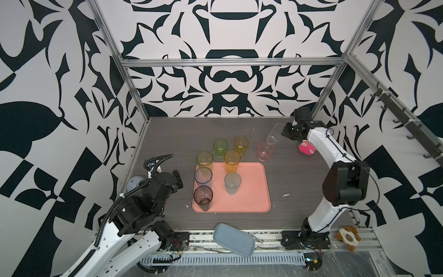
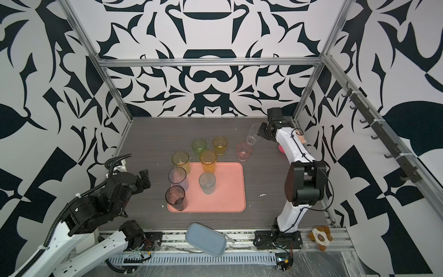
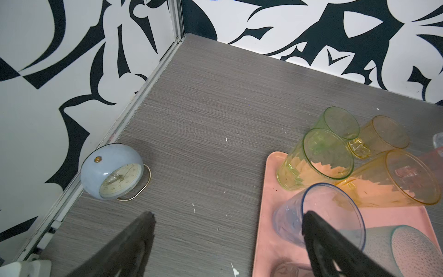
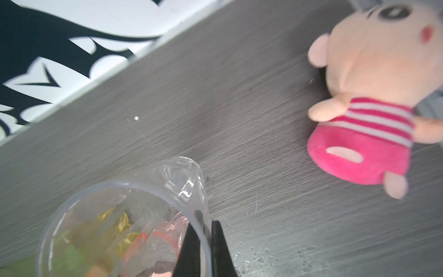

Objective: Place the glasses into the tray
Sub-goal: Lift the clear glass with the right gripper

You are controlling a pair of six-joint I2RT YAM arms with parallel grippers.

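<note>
Clear glass [image 1: 273, 134] tilted at far right of table [image 1: 167, 134], well off the salmon tray [image 1: 251, 194]; right gripper [image 4: 203, 223] pinched on its wall, one finger inside, one outside. Pink glass [image 1: 265, 151], amber glass [image 1: 241, 144], green glass [image 1: 220, 147] upright on table beyond tray. Upright on tray: yellow-green glass [image 1: 204, 160] and orange glass [image 1: 232, 162] at far edge, blue glass [image 1: 203, 177], smoky glass [image 1: 203, 197], teal glass [image 1: 232, 183]. Left gripper [image 3: 227, 215] spread wide, empty, beside tray's left side. Striped plush toy [image 4: 364, 124] near right gripper

B&w floral-pattern walls [image 1: 227, 31] on 3 sides, alu frame [image 1: 232, 62], grey woodgrain tabletop [image 1: 167, 134] w/ white flecks.
</note>
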